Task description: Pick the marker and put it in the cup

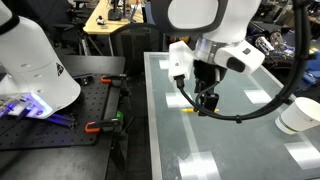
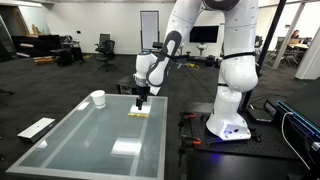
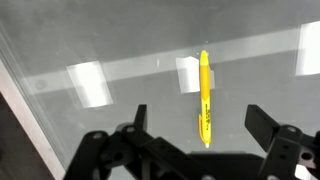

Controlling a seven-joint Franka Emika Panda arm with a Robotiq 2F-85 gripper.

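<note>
My pincer (image 3: 195, 128) hangs open over the yellow marker (image 3: 205, 98), which lies flat on the glass tabletop (image 3: 100, 50) between the spread jaws; the white cup (image 1: 298, 115) stands well apart, near the tabletop's edge.

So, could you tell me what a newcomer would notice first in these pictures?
The yellow marker stands out, lying on the glass table just below the open gripper. The big white arm leans over it, and the white cup stands apart near a table corner.
</note>
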